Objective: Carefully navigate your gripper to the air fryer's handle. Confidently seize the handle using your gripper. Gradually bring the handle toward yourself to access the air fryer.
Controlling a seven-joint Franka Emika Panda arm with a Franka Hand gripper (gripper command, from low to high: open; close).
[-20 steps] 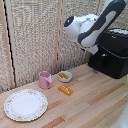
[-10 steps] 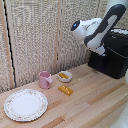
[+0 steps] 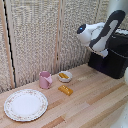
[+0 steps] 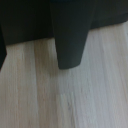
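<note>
The black boxy air fryer (image 3: pixel 118 61) stands on the wooden table at the exterior view's right. My white-and-black arm (image 3: pixel 98 33) hangs in front of its upper part, and the gripper end (image 3: pixel 103 51) sits close against the fryer's front; its fingers are not discernible. In the wrist view the thick black handle (image 4: pixel 70 35) sticks out from the dark fryer front (image 4: pixel 25 20) over the wood, very near the camera. No fingers show there, so I cannot tell whether they touch the handle.
A pink mug (image 3: pixel 45 79), a small bowl with food (image 3: pixel 64 76), a yellow block (image 3: pixel 65 90) and a patterned plate (image 3: pixel 26 104) lie on the table (image 3: pixel 95 102) toward the exterior view's left. A slatted wall stands behind.
My arm has moved toward the exterior view's right and slightly down, closer to the air fryer. The other things have not moved.
</note>
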